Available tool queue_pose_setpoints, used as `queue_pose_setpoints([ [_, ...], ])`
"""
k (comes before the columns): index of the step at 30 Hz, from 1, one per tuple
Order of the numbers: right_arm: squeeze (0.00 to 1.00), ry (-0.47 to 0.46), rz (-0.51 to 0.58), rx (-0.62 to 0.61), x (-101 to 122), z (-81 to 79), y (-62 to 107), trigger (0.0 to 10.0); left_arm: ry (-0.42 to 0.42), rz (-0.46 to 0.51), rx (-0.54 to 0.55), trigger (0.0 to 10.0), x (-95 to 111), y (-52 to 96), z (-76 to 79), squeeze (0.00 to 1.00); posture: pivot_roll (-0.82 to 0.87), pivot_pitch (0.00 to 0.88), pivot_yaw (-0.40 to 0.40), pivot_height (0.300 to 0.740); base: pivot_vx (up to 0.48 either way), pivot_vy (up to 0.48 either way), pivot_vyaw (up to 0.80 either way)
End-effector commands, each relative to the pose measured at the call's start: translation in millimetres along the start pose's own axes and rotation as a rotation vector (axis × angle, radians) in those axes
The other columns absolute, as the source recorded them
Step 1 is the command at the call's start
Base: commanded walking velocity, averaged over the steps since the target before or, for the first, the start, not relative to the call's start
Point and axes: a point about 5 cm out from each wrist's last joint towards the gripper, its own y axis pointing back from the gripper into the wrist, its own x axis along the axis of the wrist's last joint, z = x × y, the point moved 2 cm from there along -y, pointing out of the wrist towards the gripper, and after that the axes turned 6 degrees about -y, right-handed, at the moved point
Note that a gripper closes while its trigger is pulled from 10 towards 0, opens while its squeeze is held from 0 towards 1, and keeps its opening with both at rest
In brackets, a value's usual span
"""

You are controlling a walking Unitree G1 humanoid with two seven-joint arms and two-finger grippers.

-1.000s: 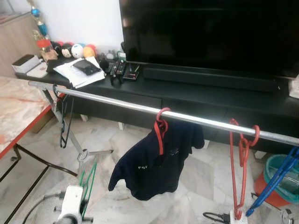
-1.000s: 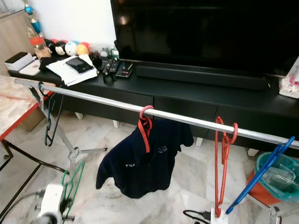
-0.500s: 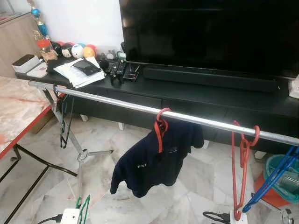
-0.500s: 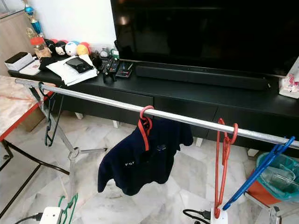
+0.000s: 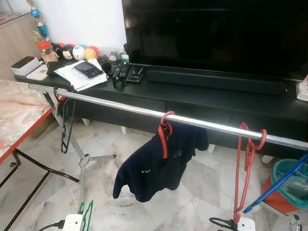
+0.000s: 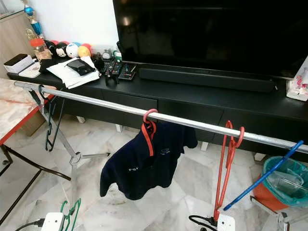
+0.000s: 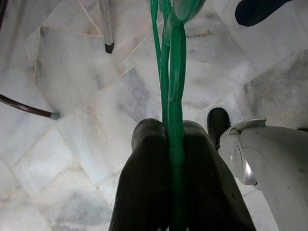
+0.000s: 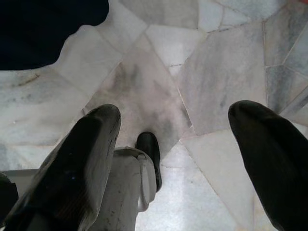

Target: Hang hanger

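A green hanger (image 7: 176, 96) is pinched between the black fingers (image 7: 144, 168) of my left gripper (image 7: 169, 126), low over the marble floor; its hook (image 5: 87, 214) shows beside my left wrist (image 5: 72, 223). A silver rail (image 5: 120, 107) crosses in front of me. On it hang a black hanger (image 5: 65, 125), a red hanger with a navy shirt (image 5: 159, 166), an empty red hanger (image 5: 244, 168) and a slanting blue hanger (image 5: 279, 183). My right gripper (image 8: 175, 115) is open over the floor, holding nothing. My right wrist (image 5: 245, 224) is below the empty red hanger.
Behind the rail stand a black TV console (image 5: 202, 98) with papers, remotes and toys, and a large TV (image 5: 216, 33). A marble table with a red edge (image 5: 19, 115) is at the left. A teal basket (image 5: 293, 185) sits at the right. The rack's leg (image 5: 83, 161) stands on the floor.
My left arm has dropped lower with the green hanger. The empty red hanger's bottom has swung left, and the blue hanger has tilted flatter.
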Motion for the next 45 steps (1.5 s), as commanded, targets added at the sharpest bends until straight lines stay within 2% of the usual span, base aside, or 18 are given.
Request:
queue_pose_setpoints([
  [1, 0.00, -0.014, -0.010, -0.004, -2.3, -1.1, 0.0, 10.0, 0.005, 0.002, 0.004, 10.0, 1.2, -0.3, -1.1, 0.00, -0.02, 0.000, 0.052, 0.740, 0.259, 0.000, 0.00],
  [22, 0.00, -0.013, -0.012, -0.001, -2.6, -1.7, 0.0, 10.0, 0.008, 0.028, -0.007, 10.0, 5.2, -1.0, 1.8, 0.00, -0.02, 0.000, 0.053, 0.740, 0.228, 0.000, 0.00],
  [30, 0.00, -0.009, -0.013, -0.001, -2.7, -1.4, 0.0, 10.0, 0.010, 0.108, -0.003, 10.0, 16.2, -1.0, 3.1, 0.00, -0.02, 0.000, 0.049, 0.740, 0.000, 0.000, 0.00],
  [33, 0.00, -0.006, -0.015, 0.000, -3.1, -1.1, 0.1, 10.0, -0.060, 0.231, -0.004, 10.0, 29.0, 2.5, 4.2, 0.00, -0.01, 0.000, 0.049, 0.740, 0.000, 0.000, 0.00],
  [38, 0.00, -0.003, -0.016, 0.000, -3.2, -0.8, 0.2, 10.0, -0.065, 0.322, -0.013, 10.0, 37.1, 7.1, 2.4, 0.00, -0.01, 0.000, 0.049, 0.740, 0.000, 0.000, 0.00],
  [39, 0.00, 0.001, -0.017, 0.001, -3.1, -0.2, 0.3, 10.0, -0.121, 0.453, -0.064, 10.0, 53.8, 14.8, 4.3, 0.00, -0.01, 0.000, 0.046, 0.740, 0.000, 0.000, 0.00],
  [40, 0.00, 0.003, -0.018, 0.002, -3.1, 0.1, 0.3, 10.0, -0.146, 0.506, -0.086, 10.0, 61.3, 18.5, 5.3, 0.00, -0.01, 0.000, 0.046, 0.740, 0.000, 0.000, 0.00],
  [43, 0.00, 0.006, -0.019, 0.003, -3.0, 0.4, 0.3, 10.0, -0.166, 0.549, -0.102, 10.0, 67.2, 21.9, 6.2, 0.00, -0.01, 0.000, 0.046, 0.740, 0.000, 0.000, 0.00],
  [44, 0.00, 0.010, -0.020, 0.004, -3.1, 0.6, 0.4, 10.0, -0.181, 0.641, -0.114, 10.0, 85.9, 29.7, 3.3, 0.00, 0.00, 0.000, 0.046, 0.740, 0.000, 0.000, 0.00],
  [45, 0.00, 0.011, -0.021, 0.004, -3.1, 0.7, 0.4, 10.0, -0.185, 0.666, -0.118, 10.0, 91.0, 32.3, 2.6, 0.00, 0.00, 0.000, 0.046, 0.740, 0.000, 0.000, 0.00],
])
